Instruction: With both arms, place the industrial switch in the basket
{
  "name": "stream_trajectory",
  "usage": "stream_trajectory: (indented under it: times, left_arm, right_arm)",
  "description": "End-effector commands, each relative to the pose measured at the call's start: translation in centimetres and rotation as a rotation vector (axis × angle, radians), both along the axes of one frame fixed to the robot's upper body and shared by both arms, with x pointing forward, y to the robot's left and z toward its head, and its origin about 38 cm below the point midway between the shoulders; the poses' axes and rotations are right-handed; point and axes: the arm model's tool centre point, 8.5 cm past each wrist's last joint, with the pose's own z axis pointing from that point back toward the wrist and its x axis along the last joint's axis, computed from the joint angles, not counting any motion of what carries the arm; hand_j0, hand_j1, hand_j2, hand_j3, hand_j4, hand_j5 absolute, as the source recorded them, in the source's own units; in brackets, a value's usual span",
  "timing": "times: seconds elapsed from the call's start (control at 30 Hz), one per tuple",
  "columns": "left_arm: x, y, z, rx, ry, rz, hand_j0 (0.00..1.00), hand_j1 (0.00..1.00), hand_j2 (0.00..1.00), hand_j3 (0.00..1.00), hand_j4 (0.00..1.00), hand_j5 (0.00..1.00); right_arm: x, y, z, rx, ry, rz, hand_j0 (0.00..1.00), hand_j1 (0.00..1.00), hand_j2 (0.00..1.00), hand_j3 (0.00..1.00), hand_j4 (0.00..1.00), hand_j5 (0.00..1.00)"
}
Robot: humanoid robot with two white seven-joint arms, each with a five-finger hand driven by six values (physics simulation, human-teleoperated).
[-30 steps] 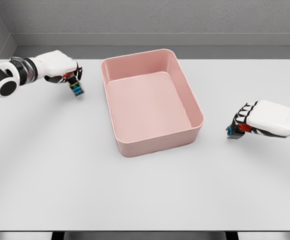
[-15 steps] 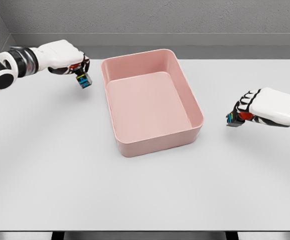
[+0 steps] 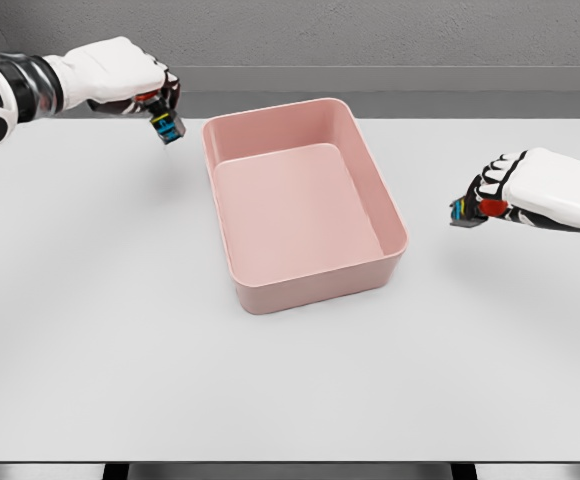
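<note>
Switches [image 3: 169,127] [image 3: 462,212] mostly hidden inside each robot hand [image 3: 120,72] [image 3: 540,190].

My one view looks from my head, down and forward over the table [image 3: 290,380]. It sits fairly near. The far wall [image 3: 320,35] closes the top edge.
</note>
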Motion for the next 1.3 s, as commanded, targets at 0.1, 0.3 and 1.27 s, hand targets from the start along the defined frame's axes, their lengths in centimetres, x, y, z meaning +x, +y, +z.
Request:
stream_trajectory:
  times: [0.1,0.3,1.27]
  left_arm:
    - [-1.6,-1.6,1.2,-0.019,-0.015,-0.07,0.48,0.48,0.48,0.48,0.48,0.48]
    - [-2.1,-3.1,2.1,-0.029,-0.032,-0.115,0.48,0.48,0.48,0.48,0.48,0.48]
    - [-3.6,-8.3,-2.2,0.019,0.049,-0.237,0.52,0.52,0.52,0.52,0.52,0.52]
  right_arm:
    - [0.0,0.5,0.6,0.015,-0.013,0.013,0.44,0.44,0.44,0.44,0.44,0.44]
    - [0.4,1.7,0.8,0.047,-0.028,0.035,0.43,0.43,0.43,0.43,0.43,0.43]
    - [0.9,9.1,1.3,0.226,-0.07,0.192,0.41,0.41,0.41,0.41,0.41,0.41]
